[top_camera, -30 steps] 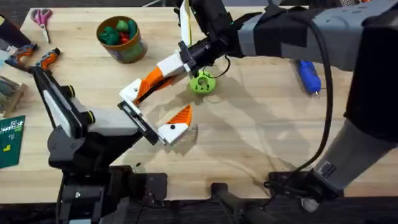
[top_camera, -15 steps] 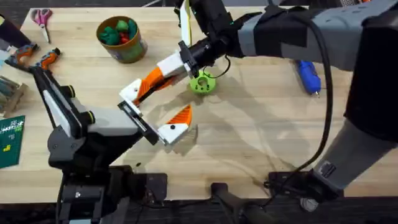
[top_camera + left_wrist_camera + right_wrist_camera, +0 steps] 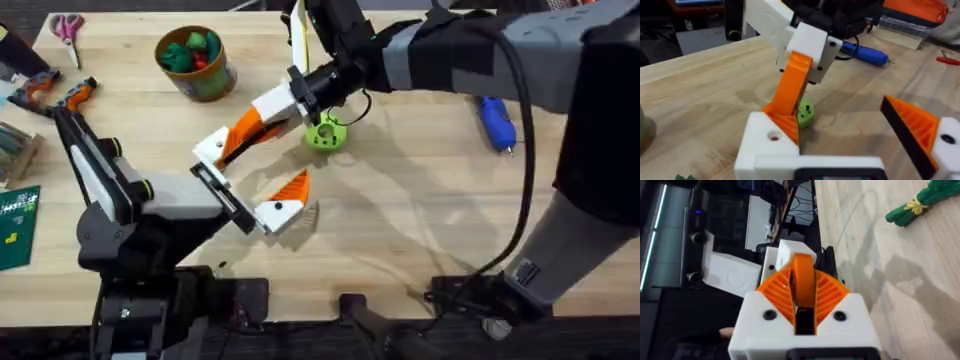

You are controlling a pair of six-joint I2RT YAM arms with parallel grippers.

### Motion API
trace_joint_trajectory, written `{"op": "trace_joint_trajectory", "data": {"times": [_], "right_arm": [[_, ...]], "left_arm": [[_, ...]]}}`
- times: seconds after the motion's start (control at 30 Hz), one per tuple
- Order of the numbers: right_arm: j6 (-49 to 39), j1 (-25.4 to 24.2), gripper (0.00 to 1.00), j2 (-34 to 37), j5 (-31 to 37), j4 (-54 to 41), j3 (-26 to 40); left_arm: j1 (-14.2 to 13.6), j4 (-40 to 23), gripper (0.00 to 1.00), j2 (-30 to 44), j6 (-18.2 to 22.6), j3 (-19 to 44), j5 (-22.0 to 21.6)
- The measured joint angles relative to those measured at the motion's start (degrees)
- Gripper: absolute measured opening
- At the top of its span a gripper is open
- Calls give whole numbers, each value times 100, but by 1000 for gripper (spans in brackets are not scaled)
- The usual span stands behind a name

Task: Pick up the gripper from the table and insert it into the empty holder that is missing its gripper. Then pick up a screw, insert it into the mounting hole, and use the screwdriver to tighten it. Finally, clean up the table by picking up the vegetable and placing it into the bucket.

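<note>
Right gripper at frame centre clamps the small orange plastic wedge fingertip, its tip seated in my left gripper's open white holder.

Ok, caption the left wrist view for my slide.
Right gripper pressing the small orange plastic wedge fingertip into the left gripper's white holder; bright blue pen-shaped screwdriver behind.

The right end effector is clamped, reaching across the middle toward the spread left end effector.
</note>
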Motion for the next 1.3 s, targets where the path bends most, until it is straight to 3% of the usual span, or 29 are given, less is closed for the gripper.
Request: {"op": "trace_joint_trajectory", "data": {"times": [0.23,0.33,0.4,0.5,0.57,0.63,0.67,1.1,1.13,1.3], "right_arm": [[-2,-21,195,2,-68,-2,0],[-4,-45,275,5,-143,-19,0],[-6,-114,467,51,-240,0,0],[-4,-207,545,54,-247,0,0],[-17,-293,665,55,-254,-2,-2],[-58,-389,940,54,-242,3,-2],[-88,-443,979,56,-199,-4,-2],[-804,-1192,992,40,2470,-1593,16],[-1125,-1208,992,-150,3058,-2143,85],[-1526,-1197,993,-964,4169,-3215,128]], "left_arm": [[-9,-2,986,0,28,0,96],[-66,-9,986,0,111,0,243],[-138,-37,986,0,129,0,549],[-138,-44,986,-1,129,0,611],[-138,-46,986,0,129,0,633],[-138,-46,986,0,129,0,640],[-138,-46,986,0,129,0,640],[-138,-46,986,0,129,0,642],[-138,-46,986,0,129,0,642],[-138,-46,986,0,129,0,642]]}}
